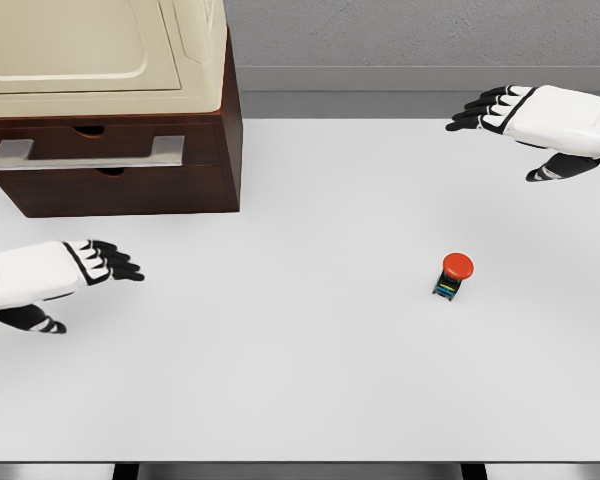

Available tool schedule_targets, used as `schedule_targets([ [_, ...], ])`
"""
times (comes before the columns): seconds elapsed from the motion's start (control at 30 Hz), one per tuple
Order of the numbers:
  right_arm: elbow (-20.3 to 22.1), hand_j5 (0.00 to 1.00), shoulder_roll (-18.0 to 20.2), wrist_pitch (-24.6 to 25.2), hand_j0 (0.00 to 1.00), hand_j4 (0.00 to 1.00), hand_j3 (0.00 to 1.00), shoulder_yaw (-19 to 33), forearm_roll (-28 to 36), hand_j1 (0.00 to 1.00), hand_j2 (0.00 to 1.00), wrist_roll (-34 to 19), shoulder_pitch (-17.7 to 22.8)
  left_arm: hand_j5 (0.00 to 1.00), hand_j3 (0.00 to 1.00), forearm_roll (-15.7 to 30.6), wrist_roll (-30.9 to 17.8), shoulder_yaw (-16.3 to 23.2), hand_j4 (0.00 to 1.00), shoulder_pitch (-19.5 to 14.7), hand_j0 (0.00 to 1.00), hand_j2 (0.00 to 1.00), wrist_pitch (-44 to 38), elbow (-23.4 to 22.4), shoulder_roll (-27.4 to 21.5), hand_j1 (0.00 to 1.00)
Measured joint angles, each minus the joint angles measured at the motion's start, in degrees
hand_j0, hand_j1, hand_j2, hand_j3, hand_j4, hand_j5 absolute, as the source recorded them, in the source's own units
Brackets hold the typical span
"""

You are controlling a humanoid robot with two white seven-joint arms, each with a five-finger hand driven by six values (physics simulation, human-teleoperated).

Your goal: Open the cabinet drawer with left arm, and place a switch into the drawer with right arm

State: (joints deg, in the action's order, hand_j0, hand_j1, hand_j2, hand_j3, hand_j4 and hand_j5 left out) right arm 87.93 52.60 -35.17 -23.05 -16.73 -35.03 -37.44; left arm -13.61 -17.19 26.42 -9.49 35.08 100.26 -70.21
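Two hands are shown over the white table (300,400). Left hand (50,275): fingers relaxed, nothing held, below the cabinet drawer (110,150), which is closed. Switch (453,275): red-capped, set upright on the table. Right hand (540,120): released, well apart from it.

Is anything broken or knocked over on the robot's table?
Nothing looks broken or spilled. The red-topped switch stands upright on the white table, by itself. The cabinet sits straight at the back left, its drawer shut. The left hand and right hand are open, holding nothing.
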Motion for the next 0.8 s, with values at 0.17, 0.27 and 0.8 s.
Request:
schedule_targets([
  [0.17,-0.22,1.0,-0.05,0.03,1.0,1.0,1.0,-0.62,0.25,1.0,1.0,0.01,-1.49,1.0,1.0,-0.27,0.07,0.62,1.0,-4.07,1.0,1.0,-0.02,0.59,-0.91,1.0],
  [0.27,-1.83,1.0,0.15,0.03,1.0,1.0,1.0,-1.84,0.16,1.0,1.0,0.01,-3.16,1.0,1.0,0.88,0.22,0.72,1.0,-8.81,1.0,1.0,-0.03,0.67,-2.87,1.0],
  [0.8,1.4,1.0,2.52,0.0,1.0,1.0,1.0,-14.08,-1.69,1.0,1.0,0.0,0.18,1.0,1.0,21.64,-14.91,19.64,1.0,-39.06,1.0,1.0,0.15,0.73,-5.2,1.0],
])
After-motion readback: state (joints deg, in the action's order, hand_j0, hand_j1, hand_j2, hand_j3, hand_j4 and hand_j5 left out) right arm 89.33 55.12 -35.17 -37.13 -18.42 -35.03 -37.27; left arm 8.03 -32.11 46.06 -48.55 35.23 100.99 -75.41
